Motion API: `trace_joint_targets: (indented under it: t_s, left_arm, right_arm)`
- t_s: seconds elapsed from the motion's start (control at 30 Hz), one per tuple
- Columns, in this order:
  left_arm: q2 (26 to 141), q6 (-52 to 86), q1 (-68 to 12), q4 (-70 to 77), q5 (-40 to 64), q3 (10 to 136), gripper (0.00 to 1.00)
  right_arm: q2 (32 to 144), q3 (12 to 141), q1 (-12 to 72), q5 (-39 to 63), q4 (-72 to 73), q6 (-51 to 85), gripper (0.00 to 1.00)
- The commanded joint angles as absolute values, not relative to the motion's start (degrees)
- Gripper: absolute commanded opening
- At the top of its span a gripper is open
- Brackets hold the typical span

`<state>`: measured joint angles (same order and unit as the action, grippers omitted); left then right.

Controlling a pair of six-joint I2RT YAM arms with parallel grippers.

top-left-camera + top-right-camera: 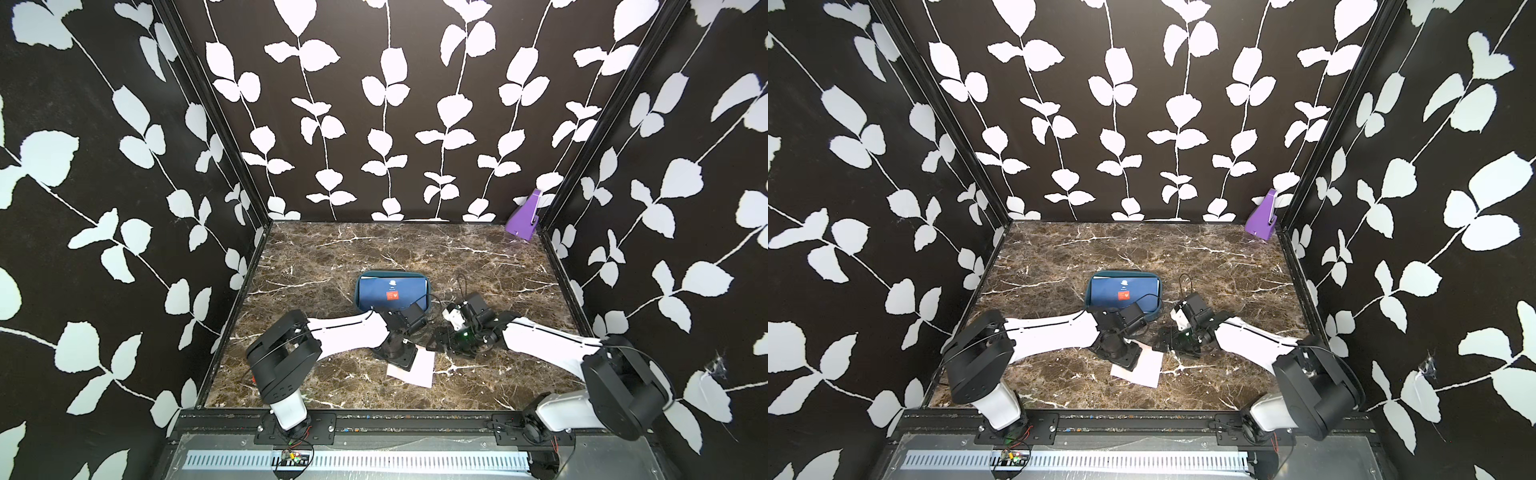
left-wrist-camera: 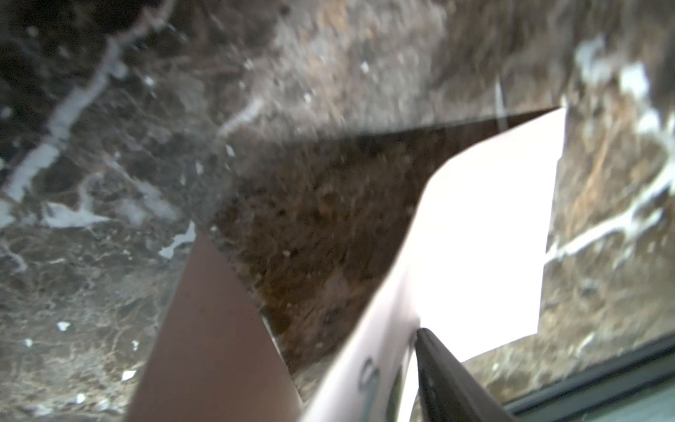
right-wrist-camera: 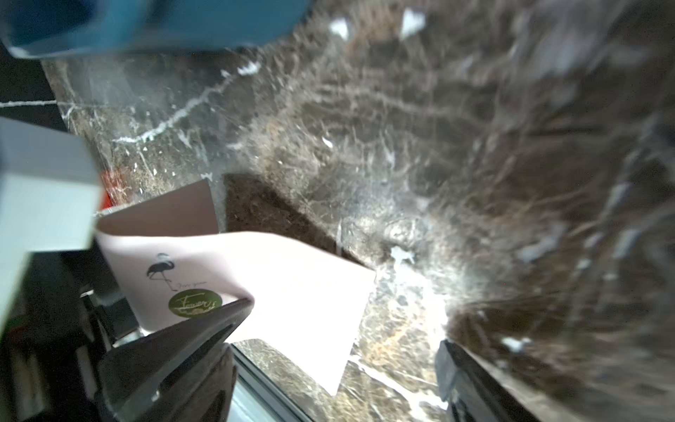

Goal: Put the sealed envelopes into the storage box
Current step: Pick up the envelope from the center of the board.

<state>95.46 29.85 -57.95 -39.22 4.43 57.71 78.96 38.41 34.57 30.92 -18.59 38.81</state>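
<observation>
Two envelopes show. A navy envelope [image 1: 384, 289] lies flat inside the storage box [image 1: 390, 273], its edges close within the teal rim and a red sticker [image 1: 392, 295] near its middle. The box's near edge is hidden under the left arm [image 1: 349, 328].

The pale pink envelope [image 1: 417, 370] lies outside the box on the worktop [image 1: 478, 257], between the box and the front rail [image 1: 415, 417]. It is turned slightly askew, and its near edge and right-hand corners are free in both top views. The left gripper [image 1: 400, 356] stands on its far-left part. In the left wrist view the envelope bows up beside one dark finger [image 2: 442, 372]; whether the fingers pinch it cannot be made out.

In the right wrist view the envelope is buckled, with a green seal [image 3: 195, 304] facing up. The right gripper [image 3: 347, 321] has its fingers spread wide apart. One finger [image 3: 175, 350] overlaps the edge by the seal, the other is over bare marble, and nothing is held.

The two grippers are close together. Wide worktop runs from the box to the back wall [image 1: 395, 124] and towards both side walls. A purple object [image 1: 524, 216] sits in the far right corner, well apart.
</observation>
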Motion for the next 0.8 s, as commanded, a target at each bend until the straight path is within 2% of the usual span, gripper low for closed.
trace_joint_targets:
  t_s: [0.0,0.2,0.43,0.57,0.63,0.7,0.77]
  left_arm:
    - [91.4,20.3,-56.9,-38.4,8.6,54.9,0.70]
    - [91.9,18.2,-55.9,-34.5,13.2,54.1,0.70]
    - [92.2,19.0,-55.9,-33.4,13.3,53.7,0.71]
    - [92.4,19.3,-55.9,-33.5,12.6,53.1,0.71]
    - [92.2,19.6,-55.8,-33.5,12.2,52.8,0.71]
    - [91.9,19.9,-55.6,-33.4,11.8,52.3,0.71]
    - [91.7,20.4,-55.2,-33.3,11.3,51.6,0.71]
  right_arm:
    - [78.0,40.0,34.9,33.1,-17.7,29.8,0.80]
    - [85.2,40.4,36.5,40.1,-2.6,27.0,0.61]
    - [96.4,43.6,38.0,45.1,7.0,26.5,0.51]
    - [99.3,43.5,38.2,48.5,8.3,25.8,0.32]
    - [99.9,43.2,38.2,50.3,8.1,25.2,0.26]
    - [100.3,42.7,38.1,52.6,7.9,24.9,0.17]
    - [100.5,42.3,38.1,53.6,6.9,24.5,0.01]
